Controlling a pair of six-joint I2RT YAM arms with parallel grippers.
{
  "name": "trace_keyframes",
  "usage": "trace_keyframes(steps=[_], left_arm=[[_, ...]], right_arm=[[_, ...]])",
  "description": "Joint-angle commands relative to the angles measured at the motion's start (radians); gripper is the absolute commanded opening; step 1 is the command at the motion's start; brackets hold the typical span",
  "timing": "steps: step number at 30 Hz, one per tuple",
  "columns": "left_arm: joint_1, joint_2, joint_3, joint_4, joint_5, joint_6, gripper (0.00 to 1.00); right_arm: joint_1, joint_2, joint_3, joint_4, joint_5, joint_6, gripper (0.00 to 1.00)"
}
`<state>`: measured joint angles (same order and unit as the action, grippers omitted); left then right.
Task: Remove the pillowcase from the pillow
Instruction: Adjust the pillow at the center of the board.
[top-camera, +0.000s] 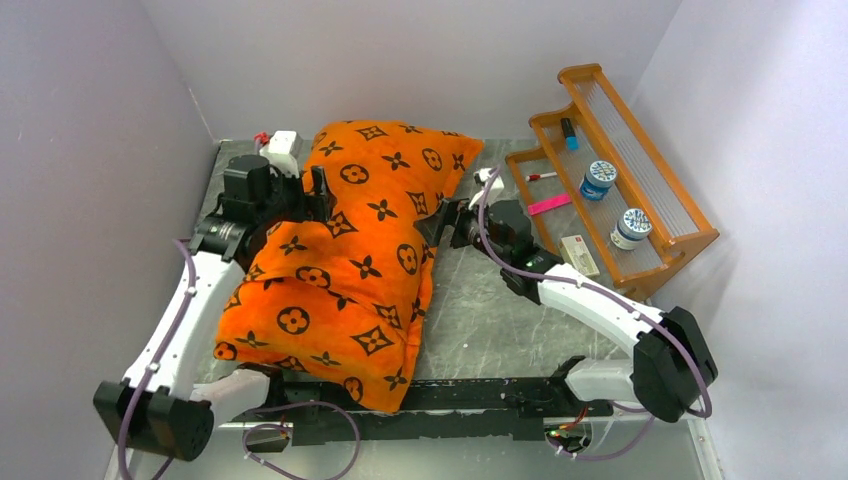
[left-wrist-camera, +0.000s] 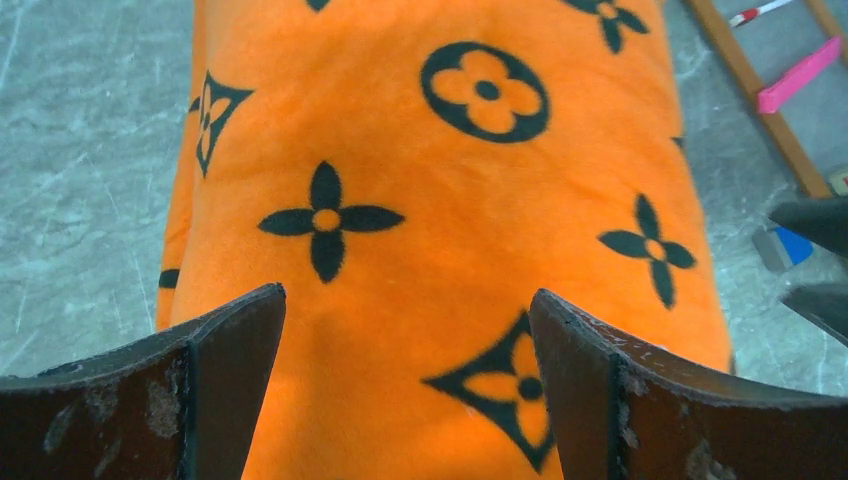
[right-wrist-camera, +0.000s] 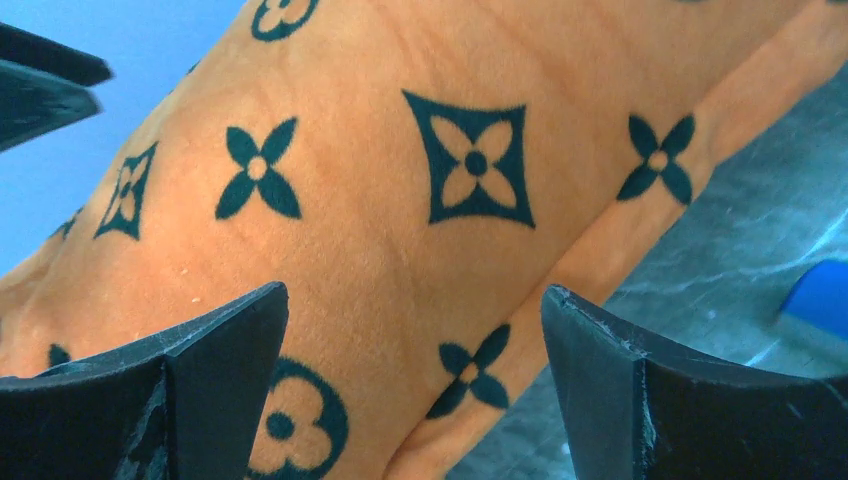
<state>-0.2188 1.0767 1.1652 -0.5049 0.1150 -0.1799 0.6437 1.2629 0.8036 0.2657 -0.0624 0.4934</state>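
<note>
Plainly little of the task is done: the pillowcase covers the pillow all over, with no white showing in any view. It lies slantwise on the desk, left of centre. Its far corner is close to the back wall and its near corner droops over the rail between the arm bases. The left fingers are spread wide above the fabric, pinching nothing. The right fingers are likewise spread at the cover's right flank and are empty. All the stripping remains: finding the open end, gripping the cloth and drawing the pillow out. Which edge is the open one I cannot tell, though it may be the loose near hem. Room is tight on the left, by the wall. Bare desk lies to the right, bounded by the wooden rack.
</note>
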Motion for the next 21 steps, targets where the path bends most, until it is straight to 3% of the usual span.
trace_keyframes(steps=[1, 6, 9, 21], left_arm=[[0.063, 0.048, 0.016, 0.076, 0.033, -0.036, 0.97], [0.214, 0.147, 0.001, 0.102, 0.269, -0.095, 0.97], [0.217, 0.170, -0.049, 0.148, 0.408, -0.133, 0.97], [0.217, 0.117, -0.288, 0.246, 0.667, -0.195, 0.93]], right_arm=[[-0.005, -0.037, -0.054, 0.137, -0.037, 0.177, 0.99], [-0.004, 0.012, -0.097, 0.248, -0.098, 0.280, 0.99], [-0.004, 0.041, -0.110, 0.286, -0.108, 0.300, 1.00], [-0.007, 0.238, -0.057, 0.383, -0.221, 0.318, 0.97]])
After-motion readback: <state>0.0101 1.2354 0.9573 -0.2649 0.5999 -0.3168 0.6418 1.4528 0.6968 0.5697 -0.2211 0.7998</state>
